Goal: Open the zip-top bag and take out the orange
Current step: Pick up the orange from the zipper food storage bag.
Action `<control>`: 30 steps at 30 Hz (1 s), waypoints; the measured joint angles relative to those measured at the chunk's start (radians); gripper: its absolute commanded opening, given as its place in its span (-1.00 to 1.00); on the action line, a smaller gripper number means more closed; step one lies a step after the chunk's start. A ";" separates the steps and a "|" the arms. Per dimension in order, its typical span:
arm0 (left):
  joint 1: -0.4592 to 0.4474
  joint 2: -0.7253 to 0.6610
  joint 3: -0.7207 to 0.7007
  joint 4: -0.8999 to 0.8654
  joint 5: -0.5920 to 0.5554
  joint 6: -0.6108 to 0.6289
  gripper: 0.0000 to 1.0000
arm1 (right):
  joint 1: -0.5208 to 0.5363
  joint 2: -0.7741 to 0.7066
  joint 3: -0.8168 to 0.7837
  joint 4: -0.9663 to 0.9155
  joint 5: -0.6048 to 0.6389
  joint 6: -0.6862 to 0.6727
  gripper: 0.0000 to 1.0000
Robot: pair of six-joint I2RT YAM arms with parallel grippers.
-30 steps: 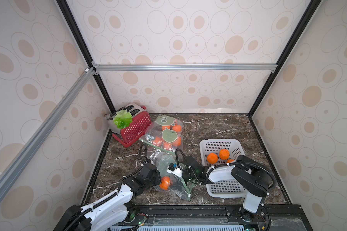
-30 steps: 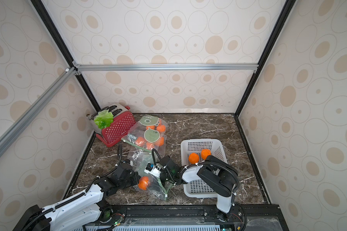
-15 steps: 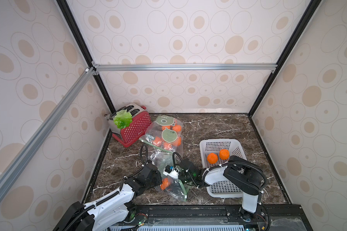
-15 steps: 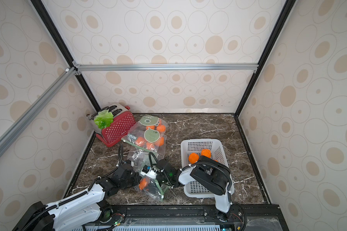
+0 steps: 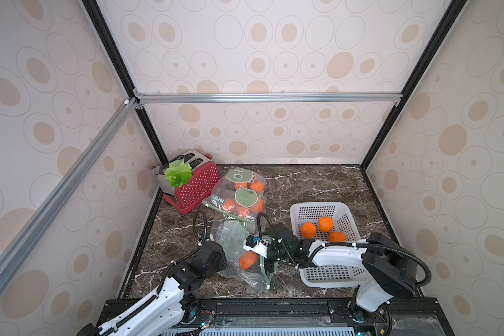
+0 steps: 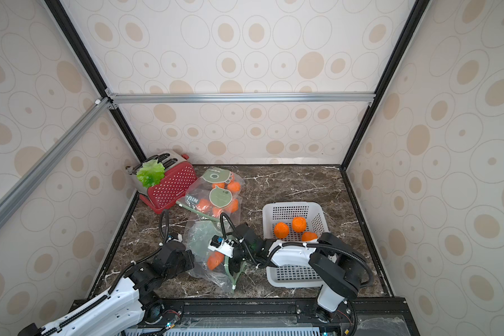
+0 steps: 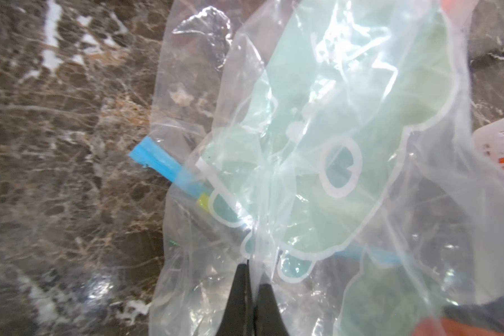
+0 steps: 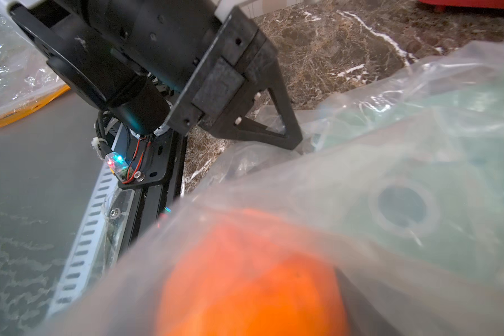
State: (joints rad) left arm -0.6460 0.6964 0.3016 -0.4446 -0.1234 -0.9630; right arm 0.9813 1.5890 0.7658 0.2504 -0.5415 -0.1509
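Observation:
A clear zip-top bag (image 5: 233, 241) (image 6: 201, 235) with a green cartoon print lies crumpled at the front middle of the marble floor. One orange (image 5: 247, 260) (image 6: 214, 261) sits inside it. My left gripper (image 5: 226, 257) (image 7: 252, 273) is shut, pinching a fold of the bag's plastic (image 7: 332, 145). My right gripper (image 5: 259, 260) (image 6: 227, 261) reaches into the bag's mouth from the right. In the right wrist view the orange (image 8: 250, 279) fills the space at its jaws behind blurred plastic. One dark finger (image 8: 358, 296) lies against the orange; the other is hidden.
A white basket (image 5: 320, 209) at the right holds three oranges. A second printed bag (image 5: 239, 195) with several oranges lies behind. A red toaster (image 5: 195, 186) with a green leaf stands at the back left. The black front rail (image 5: 245, 305) is close.
The right arm has risen slightly at the bag's mouth. The orange, the bag and the left gripper's pinch have moved a little.

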 measured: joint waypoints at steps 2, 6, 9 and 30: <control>0.000 0.000 0.003 -0.023 -0.022 0.003 -1.00 | -0.013 -0.035 0.000 -0.054 0.002 -0.024 0.29; 0.000 0.001 0.021 -0.055 -0.056 0.014 -1.00 | -0.041 -0.121 -0.012 -0.145 0.026 -0.054 0.29; 0.000 0.001 0.032 -0.064 -0.074 0.021 -1.00 | -0.068 -0.196 -0.021 -0.198 0.064 -0.048 0.25; 0.019 0.048 0.081 -0.068 -0.114 0.090 -1.00 | -0.375 -0.620 0.116 -0.756 0.599 0.292 0.25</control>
State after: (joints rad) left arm -0.6273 0.7441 0.3828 -0.5129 -0.2379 -0.8726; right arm 0.6060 0.9695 0.8818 -0.5056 0.0578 0.1413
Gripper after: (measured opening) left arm 0.043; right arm 0.710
